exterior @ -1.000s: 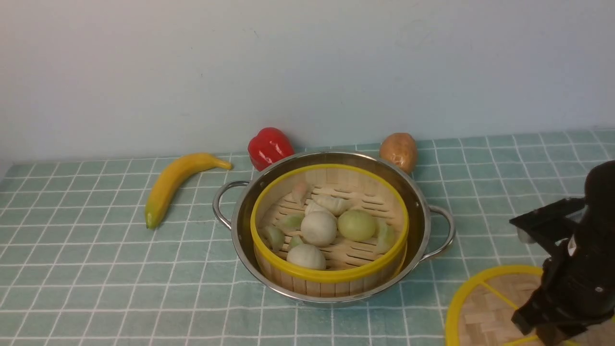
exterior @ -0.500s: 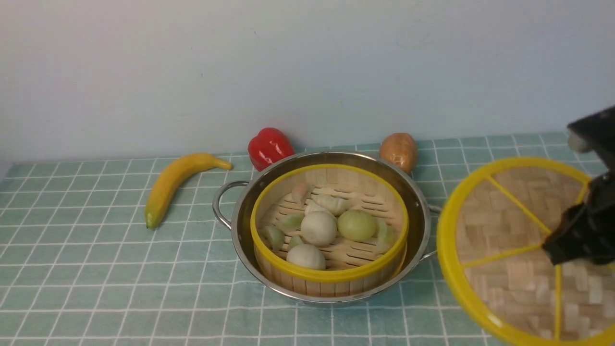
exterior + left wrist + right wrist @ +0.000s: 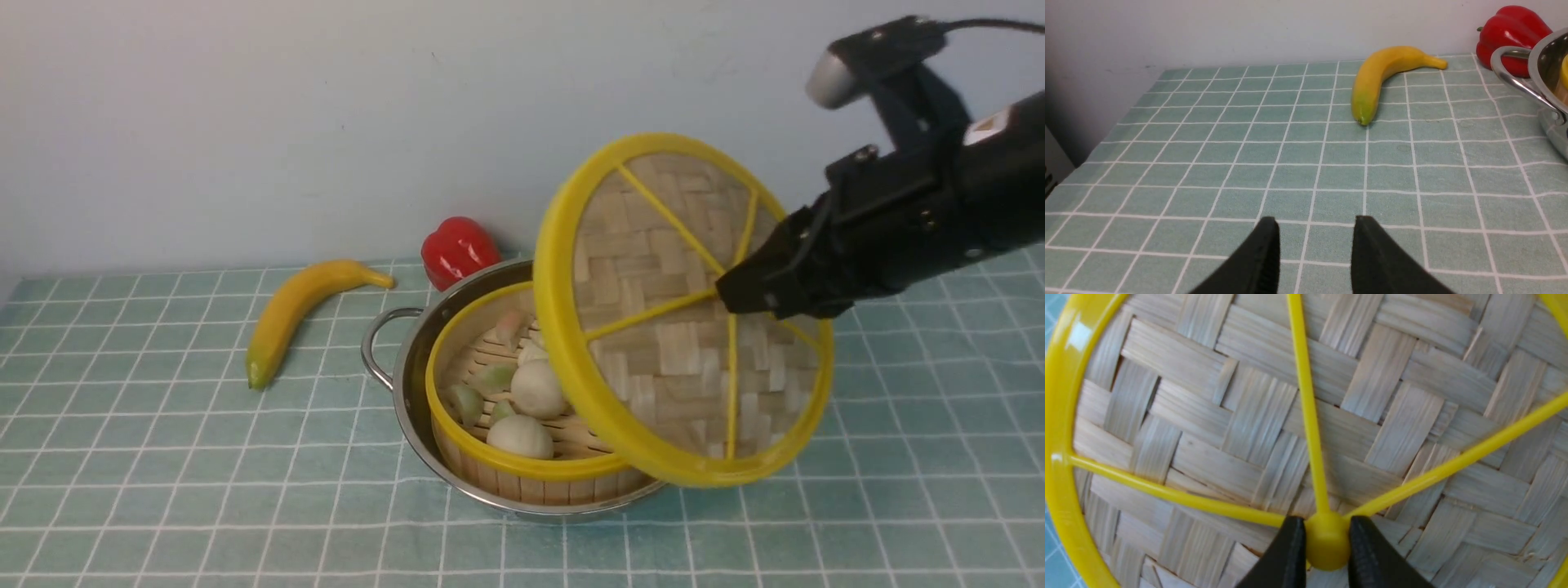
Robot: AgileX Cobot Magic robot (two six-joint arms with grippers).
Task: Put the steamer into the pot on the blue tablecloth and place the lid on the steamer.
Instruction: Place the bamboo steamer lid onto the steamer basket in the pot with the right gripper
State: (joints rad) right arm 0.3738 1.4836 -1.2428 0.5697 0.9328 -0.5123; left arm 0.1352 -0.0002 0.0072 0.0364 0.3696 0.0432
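While the right gripper (image 3: 732, 299) pinches the lid (image 3: 653, 359) by its centre knob (image 3: 1327, 544), jaws tight on either side of it, the lid hangs steeply tilted over the right part of the steamer (image 3: 522, 467); its low edge is near the steamer's front rim, contact unclear. Steamer sits inside the pot (image 3: 406, 384) on the blue tablecloth (image 3: 163, 457). Left gripper (image 3: 1314, 249) is low over bare cloth, fingers spread, nothing between them; banana (image 3: 294, 314) lies left of the pot, red pepper (image 3: 457, 249) behind it.
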